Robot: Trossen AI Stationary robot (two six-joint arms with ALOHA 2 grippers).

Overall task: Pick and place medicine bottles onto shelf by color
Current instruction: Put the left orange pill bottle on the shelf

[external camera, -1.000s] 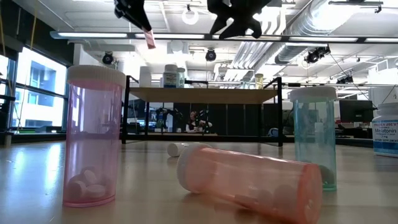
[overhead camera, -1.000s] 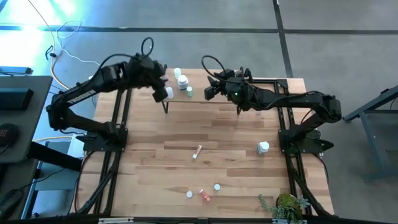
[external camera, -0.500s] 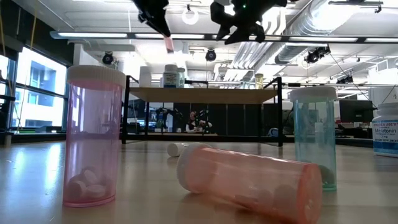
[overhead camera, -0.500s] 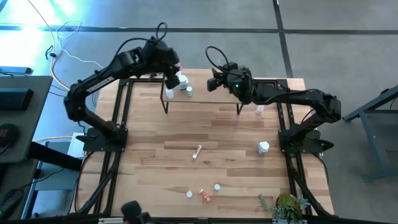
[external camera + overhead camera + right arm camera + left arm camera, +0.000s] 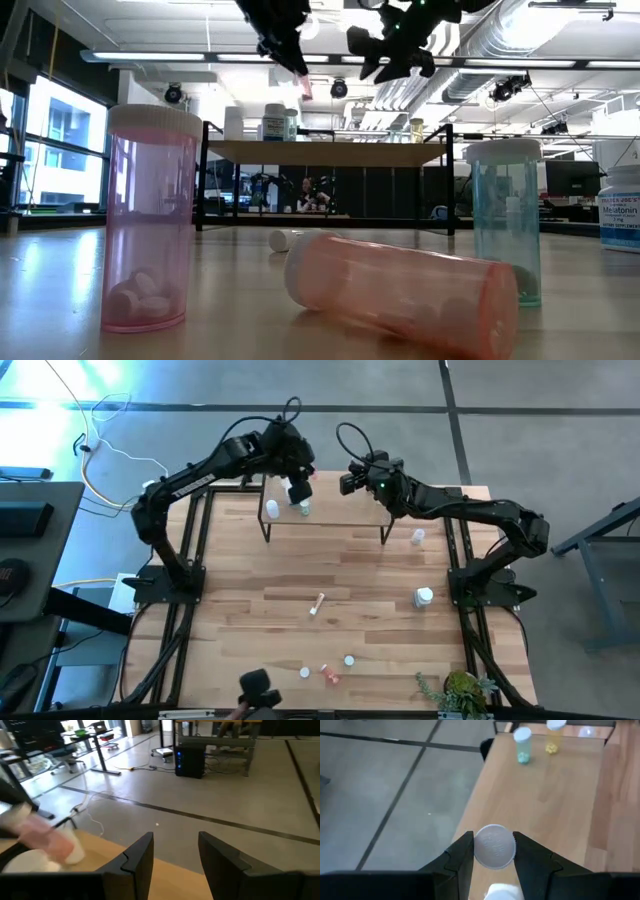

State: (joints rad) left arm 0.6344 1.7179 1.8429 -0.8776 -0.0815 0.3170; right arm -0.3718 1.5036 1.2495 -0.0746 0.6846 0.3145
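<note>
My left gripper point(image 5: 298, 486) hangs above the shelf point(image 5: 340, 512), shut on a pink bottle point(image 5: 303, 88) with a white cap point(image 5: 494, 846). On the light-wood board stand a white bottle point(image 5: 272, 510) and a green one point(image 5: 303, 508). The left wrist view shows a green vial point(image 5: 522, 745) and a yellowish vial point(image 5: 552, 735) farther along it. My right gripper point(image 5: 350, 481) is open in the air over the shelf's far side, right of the left gripper, and touches nothing. Other bottles lie or stand on the table: a vial on its side point(image 5: 318, 603) and a white bottle point(image 5: 425, 597). My left gripper pinches the pink bottle between its two fingers at the white-capped end point(image 5: 494, 846), one finger point(image 5: 462, 855) on each side of the cap. The fingers come from above, slanting down. The pink body point(image 5: 303, 88) sticks out below them, tilted and lifted clear above the shelf.
Near the table's near edge are a pink vial point(image 5: 150, 220) standing, a pink one lying point(image 5: 400, 290) and a blue-green one point(image 5: 505, 215) standing. A clear vial point(image 5: 417, 537) stands by the shelf's right end. A plant point(image 5: 460, 690) sits at the near right corner.
My left gripper has carried the pink bottle toward the table's right, along the far edge, from the shelf's left end to above its left half. My right gripper has drifted toward the far edge, still open. A dark thing has come in at the near edge.
</note>
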